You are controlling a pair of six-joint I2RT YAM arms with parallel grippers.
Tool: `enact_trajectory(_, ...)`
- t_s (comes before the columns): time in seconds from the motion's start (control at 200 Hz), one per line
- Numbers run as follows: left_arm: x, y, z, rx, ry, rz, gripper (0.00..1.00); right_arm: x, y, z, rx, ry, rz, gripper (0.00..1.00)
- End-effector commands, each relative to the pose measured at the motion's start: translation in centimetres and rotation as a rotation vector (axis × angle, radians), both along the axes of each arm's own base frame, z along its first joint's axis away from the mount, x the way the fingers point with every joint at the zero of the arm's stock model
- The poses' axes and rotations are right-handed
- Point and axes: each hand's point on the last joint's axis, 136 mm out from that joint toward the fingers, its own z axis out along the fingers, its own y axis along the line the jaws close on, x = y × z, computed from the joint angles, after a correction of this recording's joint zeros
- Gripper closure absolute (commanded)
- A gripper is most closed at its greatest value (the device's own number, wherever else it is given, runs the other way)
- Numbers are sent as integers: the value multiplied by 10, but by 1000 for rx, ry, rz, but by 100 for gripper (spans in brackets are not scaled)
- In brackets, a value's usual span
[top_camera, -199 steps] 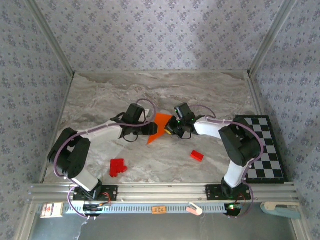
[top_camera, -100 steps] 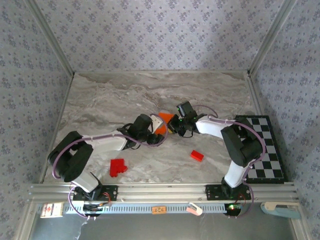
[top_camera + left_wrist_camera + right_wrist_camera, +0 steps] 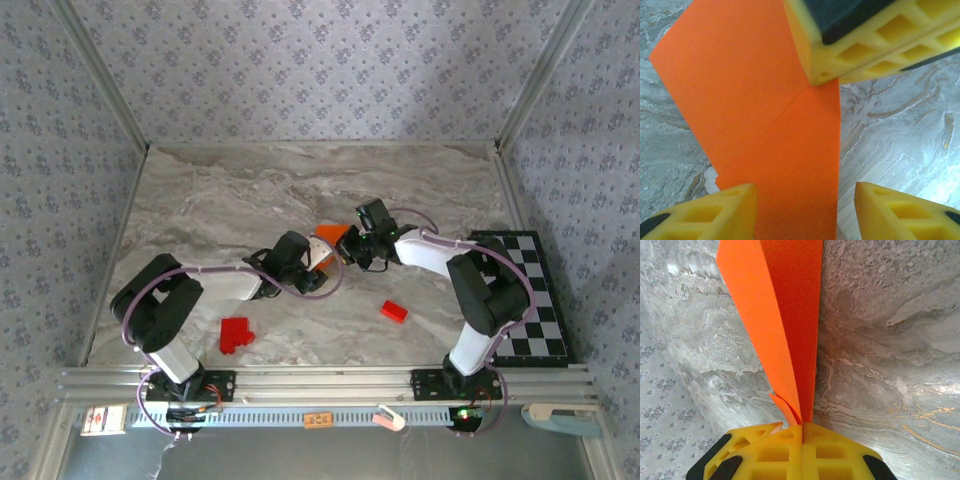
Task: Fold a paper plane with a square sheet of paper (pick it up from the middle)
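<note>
Grip check: orange paper (image 3: 330, 233) clamped right, left jaws spread

I see the right gripper (image 3: 348, 242) pressed together on the folded edge of the orange paper, near the middle of the marble table (image 3: 200, 200). From its wrist camera the creased layers rise straight out of the closed yellow fingertips (image 3: 775, 450).

The left gripper (image 3: 318, 256) sits just beside it, jaws spread. Its two fingers (image 3: 715, 212) stand on either side of the paper's lower end, holding nothing that I can make out.

Two red blocks (image 3: 236, 334) (image 3: 393, 311) lie nearer the arm bases, well apart from the paper. A chequered board (image 3: 530, 300) rests at the table's right edge.
</note>
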Motion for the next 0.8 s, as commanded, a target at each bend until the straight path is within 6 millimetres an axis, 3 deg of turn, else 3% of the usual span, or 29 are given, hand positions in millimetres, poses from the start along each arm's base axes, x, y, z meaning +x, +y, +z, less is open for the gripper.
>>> enact_trajectory(0.0, 3, -11, 5, -22, -40, -49, 49, 2, 0, 14, 20, 8, -9, 98)
enact_trajectory(0.45, -1, -13, -3, -27, -20, -78, 68, 0, 0, 10, 18, 25, -9, 97)
enact_trajectory(0.8, 1, -10, -8, -20, -14, -73, 65, -1, -1, 10, 15, 30, -14, 97)
